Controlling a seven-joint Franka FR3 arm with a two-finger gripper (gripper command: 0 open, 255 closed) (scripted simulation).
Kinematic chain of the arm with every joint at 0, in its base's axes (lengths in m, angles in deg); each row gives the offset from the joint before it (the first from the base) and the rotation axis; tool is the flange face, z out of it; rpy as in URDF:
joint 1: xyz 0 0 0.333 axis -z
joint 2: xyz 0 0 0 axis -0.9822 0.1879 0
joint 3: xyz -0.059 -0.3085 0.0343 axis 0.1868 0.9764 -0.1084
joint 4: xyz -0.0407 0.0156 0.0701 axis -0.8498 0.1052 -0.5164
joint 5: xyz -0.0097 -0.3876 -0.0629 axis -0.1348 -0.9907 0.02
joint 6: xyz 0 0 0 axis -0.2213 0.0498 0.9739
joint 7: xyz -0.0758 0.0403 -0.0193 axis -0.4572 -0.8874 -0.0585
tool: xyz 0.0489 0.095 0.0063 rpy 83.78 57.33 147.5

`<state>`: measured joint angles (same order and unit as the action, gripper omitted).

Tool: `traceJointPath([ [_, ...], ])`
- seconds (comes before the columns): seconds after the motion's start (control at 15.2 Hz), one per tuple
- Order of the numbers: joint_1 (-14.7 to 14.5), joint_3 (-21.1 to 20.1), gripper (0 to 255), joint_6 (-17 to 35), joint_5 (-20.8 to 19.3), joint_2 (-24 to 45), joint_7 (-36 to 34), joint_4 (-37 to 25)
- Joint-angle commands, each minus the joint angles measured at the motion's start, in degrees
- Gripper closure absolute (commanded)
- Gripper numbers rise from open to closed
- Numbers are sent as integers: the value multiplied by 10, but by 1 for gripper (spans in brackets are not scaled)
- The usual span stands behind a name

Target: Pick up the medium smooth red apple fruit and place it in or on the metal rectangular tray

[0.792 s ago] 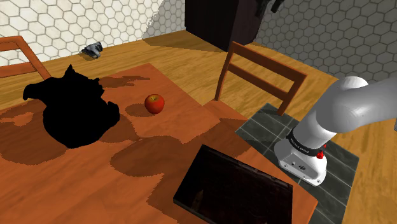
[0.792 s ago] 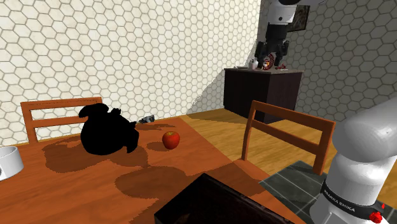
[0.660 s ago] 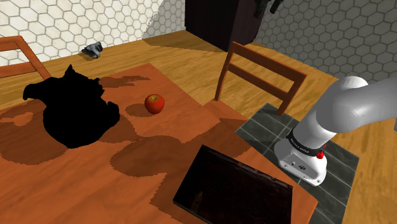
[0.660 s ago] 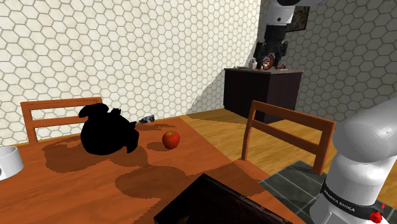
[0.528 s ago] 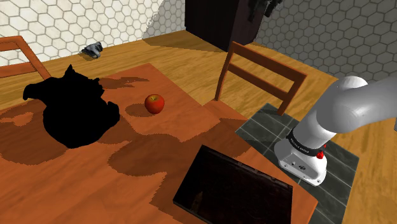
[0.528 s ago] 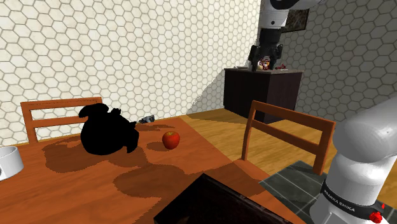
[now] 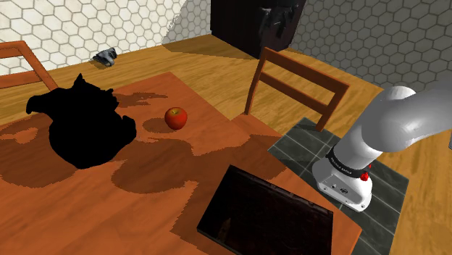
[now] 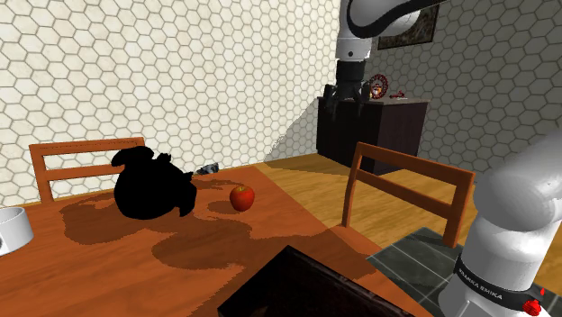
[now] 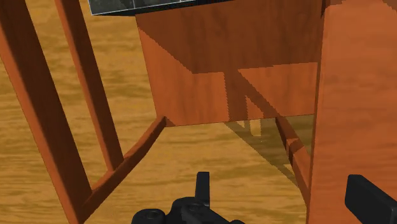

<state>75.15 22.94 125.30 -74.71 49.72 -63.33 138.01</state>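
Note:
A red apple (image 7: 176, 117) (image 8: 241, 197) rests on the wooden table (image 7: 109, 195), beside a black shape. The dark rectangular tray (image 7: 264, 214) (image 8: 297, 286) lies at the table's near edge with nothing in it. My black gripper (image 7: 277, 29) (image 8: 347, 104) hangs high in the air, well above and beyond the wooden chair, far from the apple. In the wrist view its fingers (image 9: 202, 188) stand wide apart with nothing between them, over the chair and a table corner (image 9: 222, 83).
A pure black, jug-like shape (image 7: 80, 130) (image 8: 153, 187) sits on the table beside the apple. A chair (image 7: 297, 83) (image 8: 405, 180) stands at the table's side, another (image 8: 86, 162) behind. A dark cabinet (image 8: 369, 131) stands by the wall. A white bowl (image 8: 11, 230) sits at the second exterior view's left.
The gripper has swung toward the left of both exterior views and come down a little, nearer the chair. The apple and tray have not moved.

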Motion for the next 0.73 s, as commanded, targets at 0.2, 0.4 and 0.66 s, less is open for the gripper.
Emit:
traceJointPath([
  [0.2, -13, -52, 0, 31, 12, 73, -65, -22],
  [0.4, -19, -81, 0, 49, 13, 120, -103, -39],
  [0.66, -26, -117, 0, 70, 5, 190, -155, -70],
])
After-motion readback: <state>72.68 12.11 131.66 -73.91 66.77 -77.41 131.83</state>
